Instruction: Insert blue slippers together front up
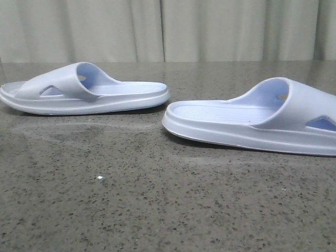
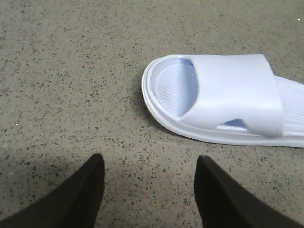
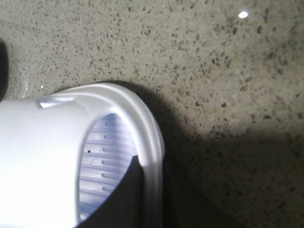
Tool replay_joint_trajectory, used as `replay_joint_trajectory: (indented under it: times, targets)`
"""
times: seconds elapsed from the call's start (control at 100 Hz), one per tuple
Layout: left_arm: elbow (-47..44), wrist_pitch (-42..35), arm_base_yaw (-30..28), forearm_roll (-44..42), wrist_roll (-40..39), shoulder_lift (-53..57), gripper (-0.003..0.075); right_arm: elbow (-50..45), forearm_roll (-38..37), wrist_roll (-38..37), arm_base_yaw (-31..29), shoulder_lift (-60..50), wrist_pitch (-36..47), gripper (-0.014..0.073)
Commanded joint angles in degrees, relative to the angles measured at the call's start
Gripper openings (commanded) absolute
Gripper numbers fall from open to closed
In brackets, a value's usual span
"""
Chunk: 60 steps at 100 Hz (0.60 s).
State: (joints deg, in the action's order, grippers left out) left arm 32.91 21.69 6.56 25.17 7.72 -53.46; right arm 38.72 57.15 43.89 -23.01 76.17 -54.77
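On the worktop (image 1: 157,210) | two slippers lay flat, well apart — left slipper (image 1: 84,92), right slipper (image 1: 257,123) | left pincer (image 2: 149,190) spread apart, empty, near left slipper's toe | right pincer: state hidden — cannot tell | advice: straddle each sole's edge squarely before closing.

You see two blue slippers (image 1: 86,89) (image 1: 257,121) of smooth, matt foam with finely ribbed footbeds. They lie on a speckled, stone-like table (image 1: 157,205), polished enough to give a soft sheen. Behind hangs pale pleated cloth, a curtain (image 1: 168,29).
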Motion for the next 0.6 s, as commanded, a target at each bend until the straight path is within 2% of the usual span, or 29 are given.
replay_joint_trajectory:
  times: [0.0,0.27,0.36,0.5,0.59]
  targets:
    - [2.4,-4.5,0.6,2.1,0.0,-1.3,0.0373,1.4,1.7,1.0,-0.4,-0.8,0.0,-0.0107]
    - [10.2,-2.2,0.1,3.1,0.1,-9.2,0.0373,1.4,1.7,1.0,-0.4,-0.8,0.4,-0.0107]
    - [13.4,0.6,-0.7,4.8,3.3,-12.7,0.0373,1.4,1.7,1.0,-0.4,-0.8,0.6,-0.0107]
    - [16.0,3.2,-4.6,16.7,13.0,-17.7,0.0373,1.4,1.7,1.0,-0.4,-0.8,1.0,-0.0107]
    - [16.2,5.4,-8.1,30.2,22.3,-20.0,0.0373,1.4,1.7,1.0,-0.4,-0.8,1.5,-0.0107]
